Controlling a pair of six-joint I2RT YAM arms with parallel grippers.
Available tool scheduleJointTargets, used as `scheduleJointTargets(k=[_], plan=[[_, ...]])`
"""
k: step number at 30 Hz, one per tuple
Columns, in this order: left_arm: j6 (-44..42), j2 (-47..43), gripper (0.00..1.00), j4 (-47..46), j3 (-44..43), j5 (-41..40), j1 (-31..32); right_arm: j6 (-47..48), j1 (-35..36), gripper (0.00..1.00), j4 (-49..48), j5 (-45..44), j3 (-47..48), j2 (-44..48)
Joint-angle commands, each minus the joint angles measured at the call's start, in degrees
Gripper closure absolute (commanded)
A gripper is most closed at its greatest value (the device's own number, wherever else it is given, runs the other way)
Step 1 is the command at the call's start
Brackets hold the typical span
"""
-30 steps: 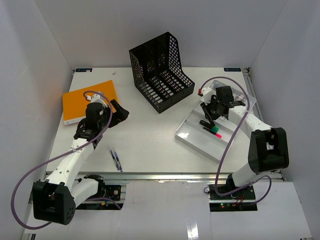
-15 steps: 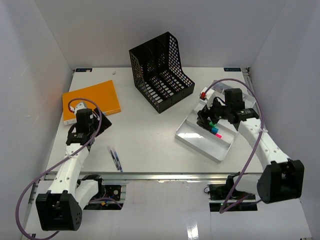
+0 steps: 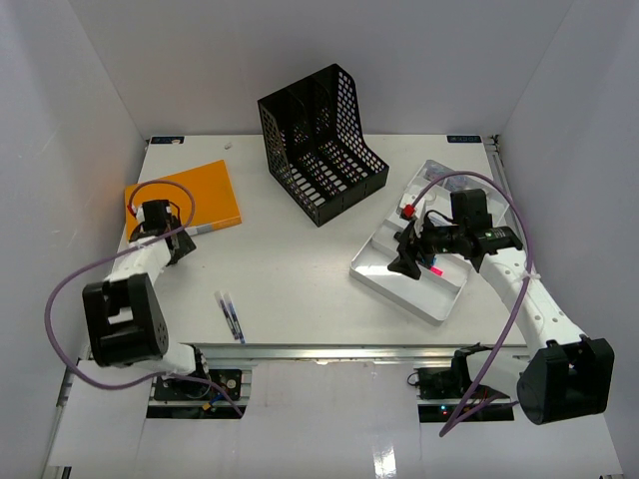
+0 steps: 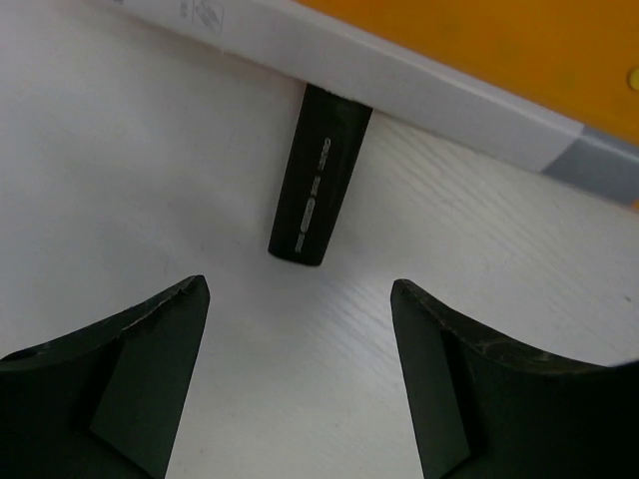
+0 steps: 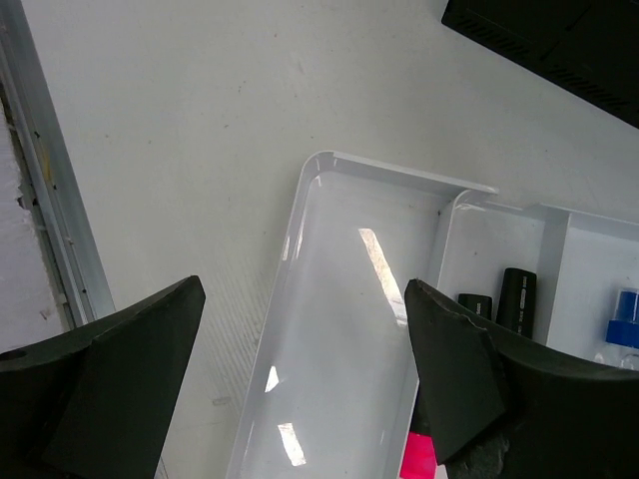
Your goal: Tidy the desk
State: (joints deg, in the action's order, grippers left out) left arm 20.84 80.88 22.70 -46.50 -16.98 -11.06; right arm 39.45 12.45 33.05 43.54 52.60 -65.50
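Note:
The desk (image 3: 300, 269) is a white tabletop with an aluminium rail along its near edge. My left gripper (image 3: 178, 242) is open and empty, low over the desk by the front edge of an orange notebook (image 3: 185, 195). In the left wrist view my gripper (image 4: 300, 289) faces a short black cylinder (image 4: 319, 175) that lies on the desk, its far end at the white side edge of the notebook (image 4: 499, 40). My right gripper (image 3: 407, 254) is open and empty over the silver compartmented tray (image 3: 384, 274). In the right wrist view my gripper (image 5: 305, 289) hangs above the tray's long empty compartment (image 5: 329, 329).
A black perforated file holder (image 3: 319, 145) stands at the back centre. Two dark pens lie near the front rail. The tray holds a pink item (image 5: 419, 459), black items (image 5: 517, 299) and a blue-capped thing (image 5: 624, 319). White walls enclose the desk on three sides.

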Motion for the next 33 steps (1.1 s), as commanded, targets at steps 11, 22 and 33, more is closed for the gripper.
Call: scheduleJointTargets(k=[11,22,33], plan=[[-10.6,21.3,0.37,-5.2,-13.0,1.2,-1.4,0.8,-3.1,0.12,0.3,3.5,-0.8,0.1],[-5.2,14.9,0.8,-4.1,-7.2,10.5,-1.4,1.1,-4.5,0.12,0.3,2.3,-1.6,-0.4],[3.1,4.2,0.83,-4.5,4.1,41.7,-1.4,0.5,-4.6,0.12,0.2,3.2,-4.2,2.0]])
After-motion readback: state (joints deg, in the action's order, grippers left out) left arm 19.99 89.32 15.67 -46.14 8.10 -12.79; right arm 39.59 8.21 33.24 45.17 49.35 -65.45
